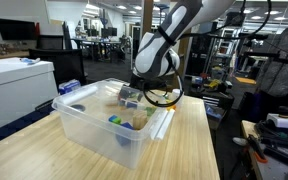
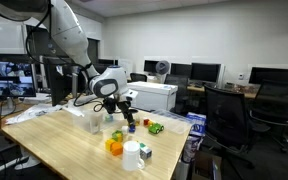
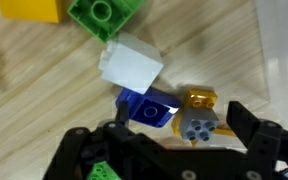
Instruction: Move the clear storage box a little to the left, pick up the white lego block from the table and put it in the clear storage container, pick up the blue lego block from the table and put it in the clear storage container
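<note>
Gripper (image 3: 162, 135) is wide open and empty. White lego block (image 3: 132, 63) sits on the table (image 3: 34, 110) just beyond the jaws, skewed to them. Blue lego block (image 3: 149, 108) touches it on the nearer side, with the clear storage box (image 1: 99, 135) just beside the gripper.

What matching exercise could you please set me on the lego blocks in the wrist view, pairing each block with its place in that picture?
Things:
1. white block
2. blue block
3. green block
4. yellow block

Places in the wrist view:
A. top left corner
B. directly below the white one
C. middle of the picture
D. top edge, above the white one

Pairs: 1-C, 2-B, 3-D, 4-A.
</note>
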Tool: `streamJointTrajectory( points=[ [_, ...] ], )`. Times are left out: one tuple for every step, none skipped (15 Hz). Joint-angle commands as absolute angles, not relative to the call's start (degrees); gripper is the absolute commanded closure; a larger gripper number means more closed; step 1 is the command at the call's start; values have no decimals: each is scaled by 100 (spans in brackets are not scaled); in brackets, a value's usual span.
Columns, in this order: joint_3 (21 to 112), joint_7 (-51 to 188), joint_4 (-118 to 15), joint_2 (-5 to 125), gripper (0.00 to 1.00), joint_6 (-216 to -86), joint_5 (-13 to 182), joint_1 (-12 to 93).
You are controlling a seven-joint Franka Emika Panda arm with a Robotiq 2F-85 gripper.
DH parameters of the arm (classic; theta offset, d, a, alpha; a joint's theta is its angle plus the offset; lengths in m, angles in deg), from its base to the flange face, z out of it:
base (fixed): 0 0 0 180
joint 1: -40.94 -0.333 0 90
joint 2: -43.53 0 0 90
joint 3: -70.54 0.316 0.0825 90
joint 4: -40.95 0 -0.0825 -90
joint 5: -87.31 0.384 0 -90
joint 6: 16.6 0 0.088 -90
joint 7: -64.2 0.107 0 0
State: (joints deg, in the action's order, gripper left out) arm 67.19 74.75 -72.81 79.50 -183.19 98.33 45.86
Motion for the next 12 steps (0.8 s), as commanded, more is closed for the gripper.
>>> streamJointTrajectory(
  points=[
    [6744,7488,-7604,7763,0,-18518,9808,4448],
    [6780,7516,-7765,7594,0,-18447,9864,4442],
    [6747,7549,-7966,7380,0,-18400,9858,4393],
    [6785,7528,-8101,7252,0,-18467,9895,4416],
    [6852,7480,-8261,7085,0,-18499,9952,4484],
    [6913,7437,-8415,6946,0,-18591,10024,4577],
    [6891,7461,-8526,6878,0,-18684,10064,4609],
    [6944,7455,-8623,6808,0,-18684,10172,4710],
    [6986,7448,-8906,6604,0,-18792,10346,4876],
    [7102,7234,-8941,6699,0,-18895,10479,5130],
    [7096,7166,-8962,6718,0,-18894,10502,5235],
    [7090,7117,-8989,6762,0,-18926,10496,5356]
  ],
)
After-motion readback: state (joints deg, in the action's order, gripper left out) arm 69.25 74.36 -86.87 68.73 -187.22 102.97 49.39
